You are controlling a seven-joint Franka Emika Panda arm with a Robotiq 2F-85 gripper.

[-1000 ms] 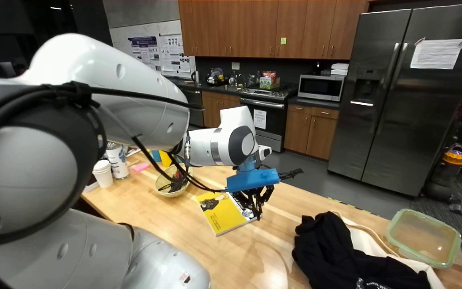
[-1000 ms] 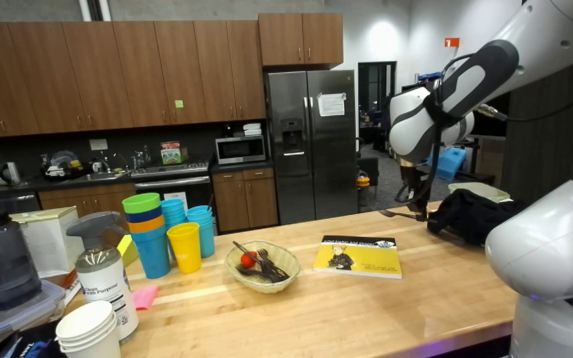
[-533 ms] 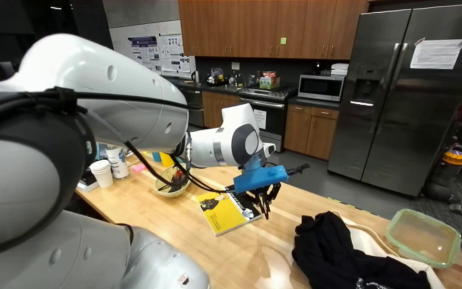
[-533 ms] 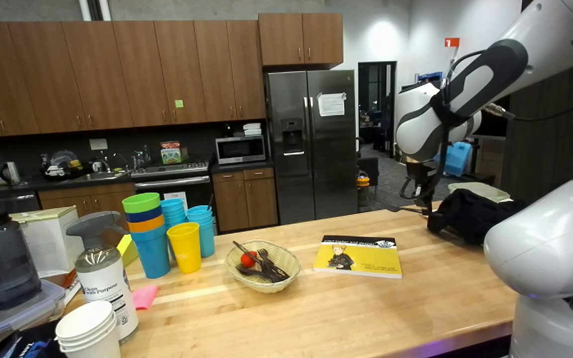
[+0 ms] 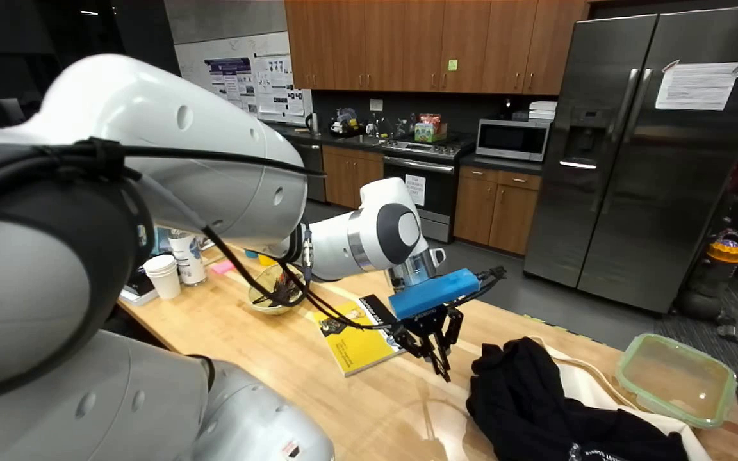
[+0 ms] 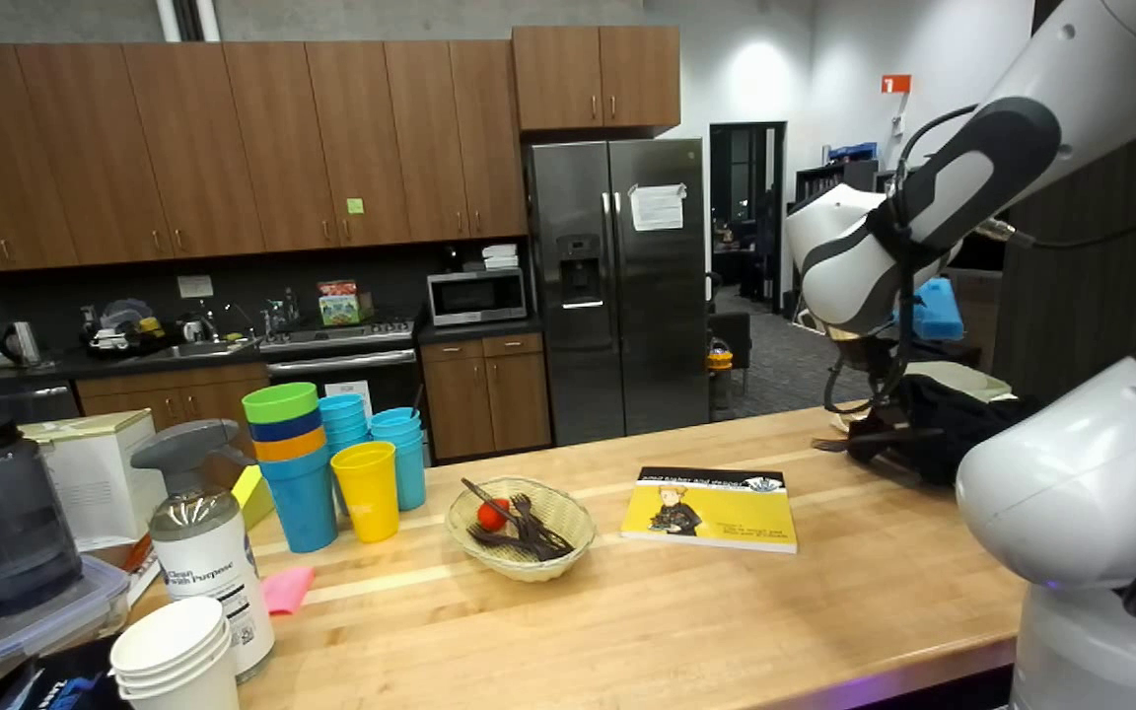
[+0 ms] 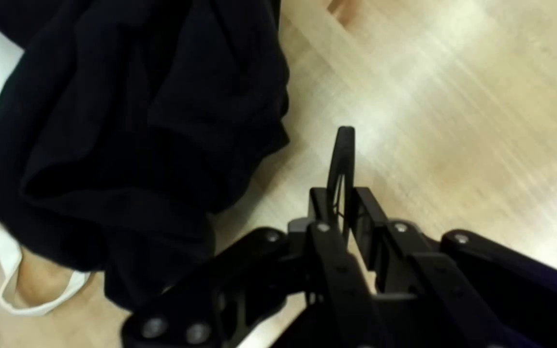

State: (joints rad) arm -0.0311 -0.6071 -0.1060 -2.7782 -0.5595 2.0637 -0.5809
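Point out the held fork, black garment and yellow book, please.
Fork (image 7: 343, 154): in the wrist view, its jutting end.
Black garment (image 5: 551, 406): in an exterior view, its middle.
Yellow book (image 6: 716, 508): in an exterior view, its cover.

1 slender dark fork (image 7: 344, 154) shows edge-on in the wrist view, pinched by the gripper (image 7: 340, 195), roughly level above the wooden table (image 7: 462, 125), near black cloth (image 7: 153, 135).

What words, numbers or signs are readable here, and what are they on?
"Clean with Purpose": spray bottle.
"higher and deeper": yellow book; its other print is blurred.
"FOR": oven sign; the rest is too small.
"1": orange sign.
Too blurred or small: lettering on the black garment, fridge paper, wall posters.
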